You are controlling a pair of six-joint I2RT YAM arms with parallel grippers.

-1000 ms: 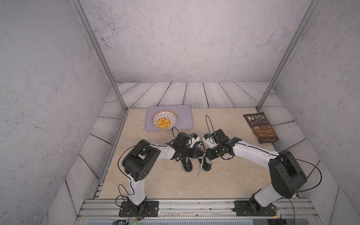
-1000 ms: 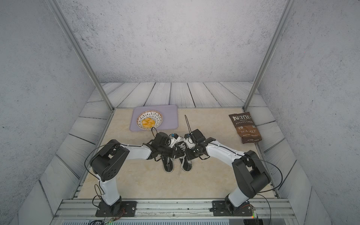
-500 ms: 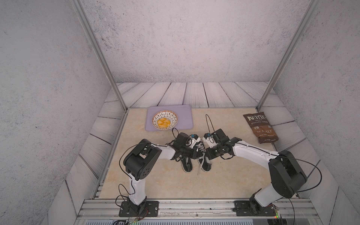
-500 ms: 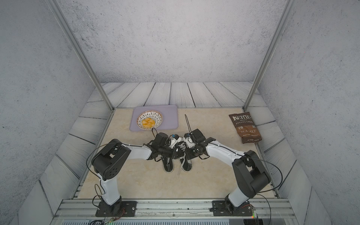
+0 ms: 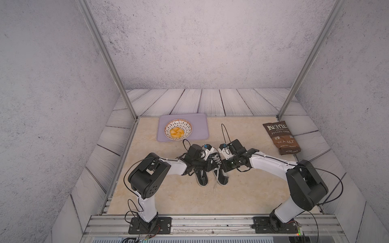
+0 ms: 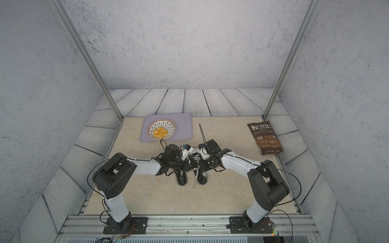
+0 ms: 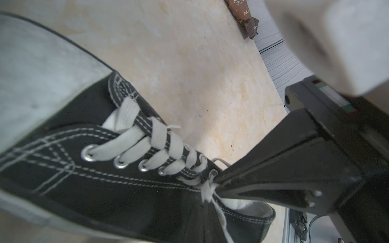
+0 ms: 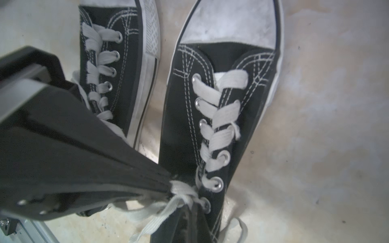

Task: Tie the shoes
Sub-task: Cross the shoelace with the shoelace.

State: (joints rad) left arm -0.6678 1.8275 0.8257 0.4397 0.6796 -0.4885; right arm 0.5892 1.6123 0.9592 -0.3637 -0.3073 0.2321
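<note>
The shoes (image 5: pixel 221 178) stand side by side at mid-table (image 5: pixel 168 189). Left gripper (image 8: pixel 169 189) and right gripper (image 7: pixel 215 185) both clamp one shoe's white lace (image 8: pixel 182 189). The chip bag (image 5: pixel 281 137) reads "KETTLE BRAND POTATO CHIPS, SEA SALT".

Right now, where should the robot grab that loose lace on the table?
I'd pinch the lace near its free tip, straight down from above. It lies flat and thin on the table between the shoes' heels, with bare table around the tip.
</note>
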